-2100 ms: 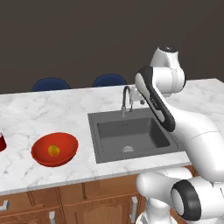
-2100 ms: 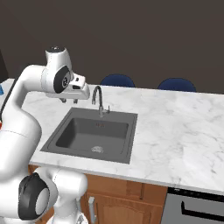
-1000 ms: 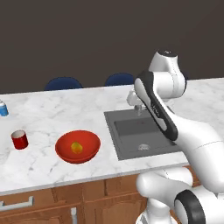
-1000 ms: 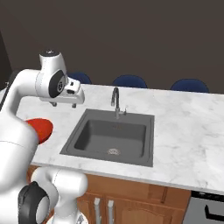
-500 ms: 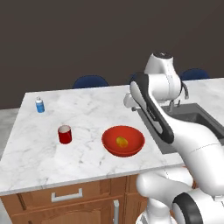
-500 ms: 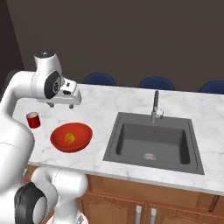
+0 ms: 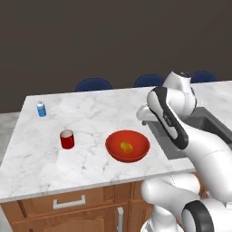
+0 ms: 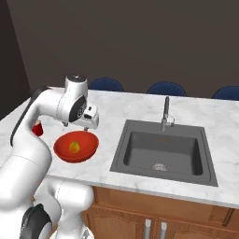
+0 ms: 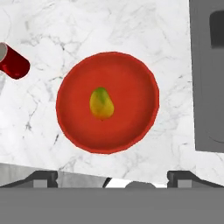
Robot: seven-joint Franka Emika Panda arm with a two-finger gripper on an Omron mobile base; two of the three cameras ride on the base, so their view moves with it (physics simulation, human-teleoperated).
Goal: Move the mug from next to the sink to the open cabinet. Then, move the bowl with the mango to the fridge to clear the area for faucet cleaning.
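On the marble counter (image 7: 90, 118), left of the sink (image 8: 163, 151), stand the mug (image 7: 67, 139) and the bowl (image 7: 127, 146); neither has been moved yet, but the bowl leg comes first, by my reading. Gripper (image 9: 113, 181) hangs above the bowl, looking straight down: jaws spread wide, both tips at the bottom edge of the hand view, nothing between them. Key relation: the mug lies off to the upper left in the hand view, beyond the bowl's rim, and the hand must come down at the bowl's rim. In the left base view the mug sits just left of the bowl, apart from it, not touching. Mug: small glossy red cylinder, upright, pale inside, long axis vertical; handle direction cannot be made out. Bowl: wide, shallow, red-orange, with the mango (image 9: 101, 103) resting near its centre, yellow-orange with a greenish end. Faucet (image 8: 165, 113) rises at the back edge of the sink. A small blue bottle (image 7: 41, 108) stands far left, well apart from the mug.
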